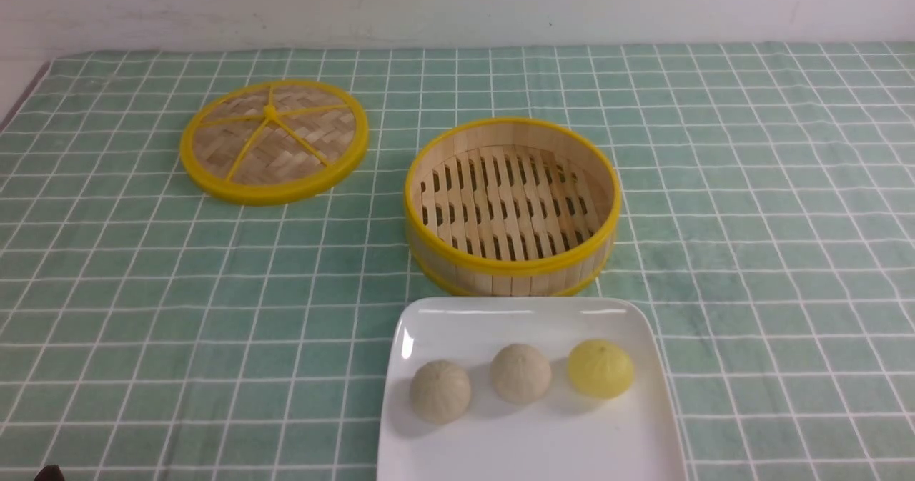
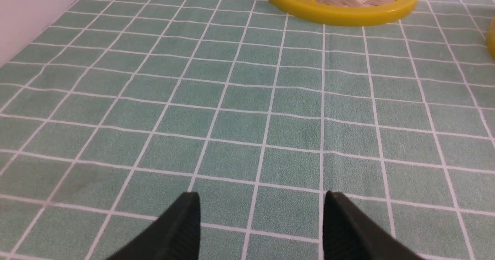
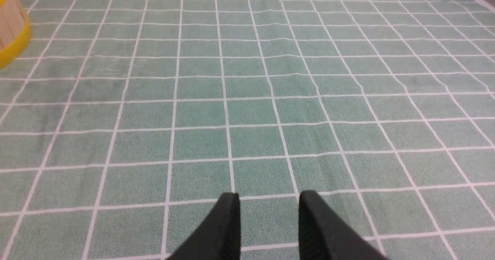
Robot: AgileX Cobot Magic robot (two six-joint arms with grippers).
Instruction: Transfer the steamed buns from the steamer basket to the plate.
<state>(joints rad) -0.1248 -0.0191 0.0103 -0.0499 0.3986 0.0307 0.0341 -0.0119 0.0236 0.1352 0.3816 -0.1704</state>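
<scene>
Three small dome-shaped steamed buns, two pale beige point(image 1: 440, 391) point(image 1: 520, 373) and one yellow point(image 1: 600, 368), in a row on the glossy white square plate point(image 1: 529, 445). Round bamboo steamer basket with yellow rims point(image 1: 512, 208) just behind it. Left gripper point(image 2: 262, 205): jaws wide apart over green checked cloth point(image 2: 239, 97), flat woven yellow-rimmed lid point(image 2: 342, 0) well ahead. Right gripper point(image 3: 269, 205): jaws narrowly apart, clamping nothing.

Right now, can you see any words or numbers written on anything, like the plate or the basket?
None to read: the plate, steamer basket, lid, three buns and checked cloth carry no words, numbers or labels in any view.
</scene>
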